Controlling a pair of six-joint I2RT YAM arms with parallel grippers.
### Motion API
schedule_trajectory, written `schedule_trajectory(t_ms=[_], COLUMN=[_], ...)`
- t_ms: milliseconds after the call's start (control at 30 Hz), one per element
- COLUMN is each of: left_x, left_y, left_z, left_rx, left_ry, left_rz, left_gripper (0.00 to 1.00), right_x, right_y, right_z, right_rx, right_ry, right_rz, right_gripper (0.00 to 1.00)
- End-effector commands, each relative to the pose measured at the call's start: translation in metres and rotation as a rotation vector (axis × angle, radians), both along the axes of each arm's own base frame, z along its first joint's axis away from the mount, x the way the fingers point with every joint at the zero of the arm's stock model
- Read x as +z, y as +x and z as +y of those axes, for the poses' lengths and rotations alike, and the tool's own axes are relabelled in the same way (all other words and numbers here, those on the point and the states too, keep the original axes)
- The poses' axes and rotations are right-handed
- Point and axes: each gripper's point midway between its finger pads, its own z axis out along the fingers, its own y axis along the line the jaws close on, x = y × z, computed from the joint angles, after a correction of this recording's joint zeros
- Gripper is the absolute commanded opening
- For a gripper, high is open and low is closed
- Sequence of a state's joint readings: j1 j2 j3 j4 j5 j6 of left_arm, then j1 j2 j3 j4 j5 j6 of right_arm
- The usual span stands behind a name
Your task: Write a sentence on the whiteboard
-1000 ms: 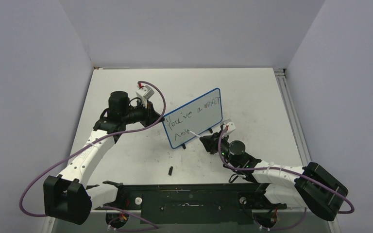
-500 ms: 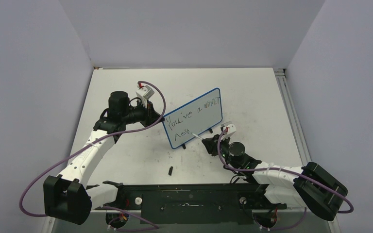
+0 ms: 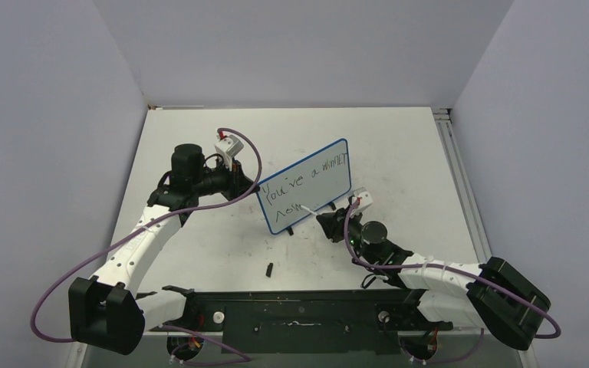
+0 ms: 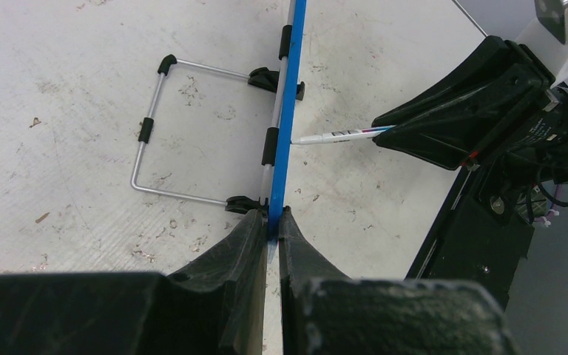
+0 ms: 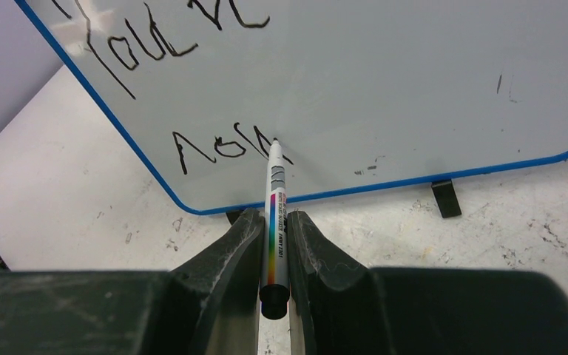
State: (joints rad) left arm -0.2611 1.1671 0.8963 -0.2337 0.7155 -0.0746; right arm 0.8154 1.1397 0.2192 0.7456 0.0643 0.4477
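Whiteboard (image 3: pixel 328 189) stands mid-frame on the tabletop (image 3: pixel 399 146), its sentence (image 3: pixel 291 184) running in two slanting lines. Its blue edge is clamped by the left pincer (image 4: pixel 272 220); the right pincer (image 5: pixel 274 216) pinches a marker (image 5: pixel 274 185), tip against the lower line.

Smooth glossy whiteboard (image 5: pixel 384 89) ahead of right end effector (image 5: pixel 273 218); glossy plastic marker (image 5: pixel 274 177) between matt black fingers (image 5: pixel 229 251). Metal wire stand (image 4: pixel 146 130) beyond left end effector (image 4: pixel 270 216); worktop (image 4: pixel 66 74) matt, scuffed.
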Motion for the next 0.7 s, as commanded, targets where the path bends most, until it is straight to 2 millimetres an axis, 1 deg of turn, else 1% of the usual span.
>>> schedule_trajectory(t_ms=[0, 200, 400, 500, 667], left_x=[0.007, 0.008, 0.007, 0.007, 0.007], left_y=[-0.005, -0.006, -0.006, -0.005, -0.005], left_z=[-0.004, -0.004, -0.004, -0.004, -0.004], left_rx=[-0.018, -0.02, -0.019, -0.019, -0.019], left_ry=[-0.022, -0.023, -0.023, -0.023, -0.023], left_rz=[-0.001, -0.004, -0.001, -0.002, -0.002], left_gripper=[0.0, 0.0, 0.0, 0.0, 0.0], right_x=[0.058, 0.062, 0.061, 0.055, 0.031], right_y=[0.012, 0.012, 0.007, 0.002, -0.006], right_z=[0.007, 0.003, 0.007, 0.001, -0.014], right_rx=[-0.02, -0.033, 0.001, -0.007, -0.04], right_ry=[0.106, 0.107, 0.101, 0.096, 0.071], right_rz=[-0.131, -0.138, -0.133, -0.111, -0.057], right_gripper=[0.05, 0.05, 0.05, 0.05, 0.05])
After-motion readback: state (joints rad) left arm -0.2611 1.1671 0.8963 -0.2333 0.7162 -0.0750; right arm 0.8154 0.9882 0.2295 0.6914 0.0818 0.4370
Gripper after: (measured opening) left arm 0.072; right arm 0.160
